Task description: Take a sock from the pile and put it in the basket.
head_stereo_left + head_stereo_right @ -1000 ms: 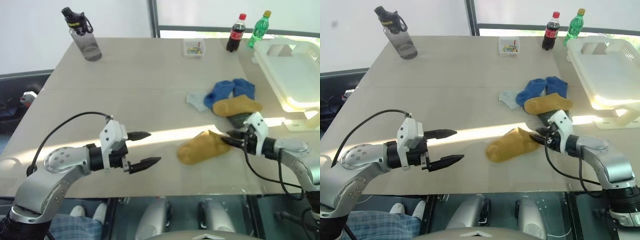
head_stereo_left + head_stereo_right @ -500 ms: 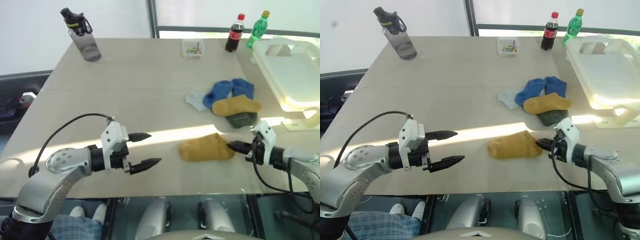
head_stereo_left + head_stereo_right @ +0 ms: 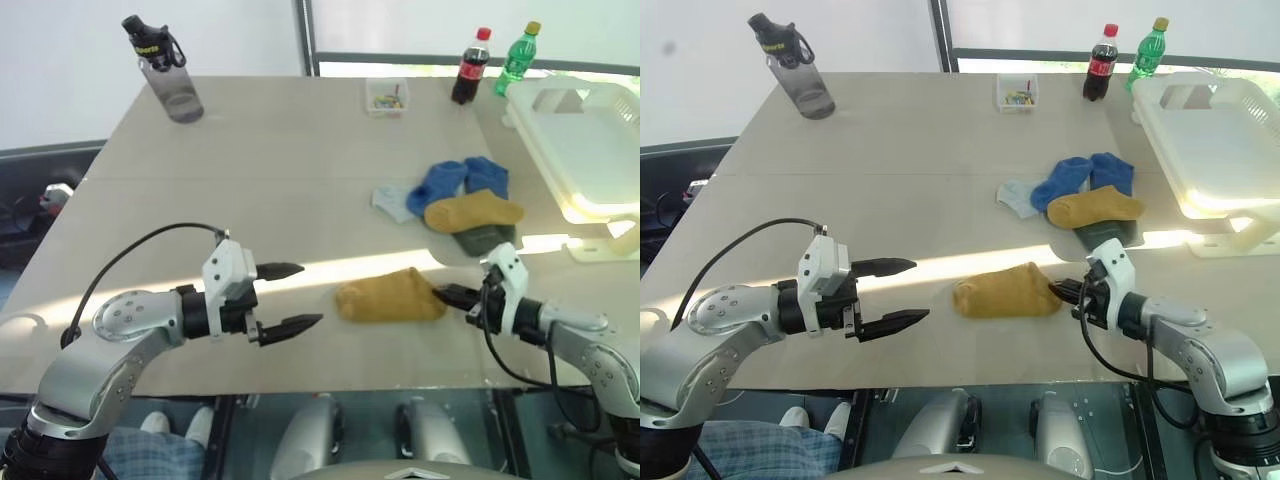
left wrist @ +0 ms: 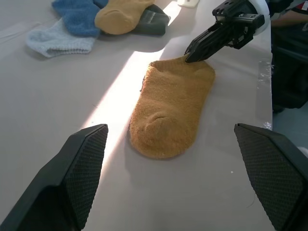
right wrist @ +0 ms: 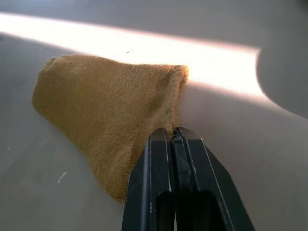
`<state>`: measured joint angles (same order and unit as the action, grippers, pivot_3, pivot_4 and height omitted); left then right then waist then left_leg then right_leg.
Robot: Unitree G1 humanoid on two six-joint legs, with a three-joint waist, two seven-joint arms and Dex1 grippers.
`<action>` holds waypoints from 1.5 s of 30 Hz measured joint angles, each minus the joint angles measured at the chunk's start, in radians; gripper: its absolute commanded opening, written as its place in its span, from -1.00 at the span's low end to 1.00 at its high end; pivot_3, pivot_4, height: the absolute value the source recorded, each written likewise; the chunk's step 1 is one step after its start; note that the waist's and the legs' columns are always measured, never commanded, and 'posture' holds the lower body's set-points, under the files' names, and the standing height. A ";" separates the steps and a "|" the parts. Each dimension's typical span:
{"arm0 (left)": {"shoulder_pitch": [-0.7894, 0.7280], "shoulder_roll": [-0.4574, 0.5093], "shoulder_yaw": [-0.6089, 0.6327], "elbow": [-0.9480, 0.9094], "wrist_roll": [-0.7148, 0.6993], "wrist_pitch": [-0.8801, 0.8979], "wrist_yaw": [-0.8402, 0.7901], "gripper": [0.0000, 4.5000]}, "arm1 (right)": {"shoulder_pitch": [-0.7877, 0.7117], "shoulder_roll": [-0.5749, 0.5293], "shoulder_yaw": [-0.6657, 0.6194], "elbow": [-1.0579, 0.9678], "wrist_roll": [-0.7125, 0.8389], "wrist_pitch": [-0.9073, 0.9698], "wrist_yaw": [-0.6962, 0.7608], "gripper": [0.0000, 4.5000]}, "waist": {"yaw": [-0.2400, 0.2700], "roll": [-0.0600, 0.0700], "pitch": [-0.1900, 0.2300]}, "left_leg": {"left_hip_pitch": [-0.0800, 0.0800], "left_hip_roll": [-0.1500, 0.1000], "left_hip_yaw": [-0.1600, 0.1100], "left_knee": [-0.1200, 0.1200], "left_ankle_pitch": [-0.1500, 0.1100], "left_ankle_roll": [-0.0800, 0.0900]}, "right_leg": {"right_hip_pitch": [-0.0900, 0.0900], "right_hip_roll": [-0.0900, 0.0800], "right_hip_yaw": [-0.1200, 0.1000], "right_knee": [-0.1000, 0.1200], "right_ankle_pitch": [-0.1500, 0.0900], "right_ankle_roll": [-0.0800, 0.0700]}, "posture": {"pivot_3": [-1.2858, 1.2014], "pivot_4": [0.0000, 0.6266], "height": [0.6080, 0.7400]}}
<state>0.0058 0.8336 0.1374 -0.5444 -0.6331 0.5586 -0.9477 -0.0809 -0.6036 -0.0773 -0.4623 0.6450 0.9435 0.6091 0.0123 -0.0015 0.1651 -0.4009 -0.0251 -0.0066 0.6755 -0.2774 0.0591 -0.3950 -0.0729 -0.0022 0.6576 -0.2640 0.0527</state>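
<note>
On the table [image 3: 250, 150], the cream basket [image 3: 590, 150] sits far right, the pile [image 3: 460, 205] left of it. Nearer, the right gripper [image 3: 445, 296] pinches a mustard sock [image 3: 388, 297] by its cuff; the left gripper [image 3: 290, 298] hangs wide open, empty.

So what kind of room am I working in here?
Probably an office or lab, not a home laundry: a long plain table by a window, with a water bottle, soda bottles and a laundry basket.

Beige table [image 3: 250, 160] — socks [image 3: 465, 205], bottles [image 3: 470, 66], basket [image 3: 585, 150].
</note>
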 measured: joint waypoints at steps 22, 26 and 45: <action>-0.026 -0.020 -0.023 0.013 0.021 -0.017 0.009 1.00 | -0.237 -0.087 0.052 0.254 -0.273 -0.315 -0.010 0.01 | -0.011 0.000 0.000 | 0.001 0.000 0.002 0.001 0.000 0.000 | 0.000 0.002 0.001 0.001 0.000 0.000 | 0.03 -0.52 1.00; -0.030 -0.019 -0.023 0.016 0.021 -0.018 0.007 1.00 | -0.316 0.001 0.158 0.381 -0.388 -0.424 -0.031 0.01 | -0.015 0.000 0.000 | 0.001 0.000 0.002 0.001 0.000 -0.001 | 0.000 0.002 0.001 0.002 0.000 0.000 | 0.03 -0.52 1.00; 0.000 -0.018 0.003 0.006 0.021 -0.018 0.028 1.00 | -0.412 0.120 0.190 0.523 -0.508 -0.532 -0.026 -0.95 | -0.024 0.000 0.000 | 0.001 0.000 0.002 0.001 0.001 -0.001 | -0.001 0.002 0.002 0.003 0.000 0.000 | 0.03 -0.52 1.00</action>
<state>0.0057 0.8157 0.1401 -0.5387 -0.6120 0.5406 -0.9202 -0.4927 -0.4836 0.1124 0.0604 0.1375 0.4117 0.5829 -0.0122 -0.0015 0.1652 -0.4000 -0.0251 -0.0048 0.6765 -0.2766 0.0579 -0.3961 -0.0713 -0.0005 0.6602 -0.2640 0.0527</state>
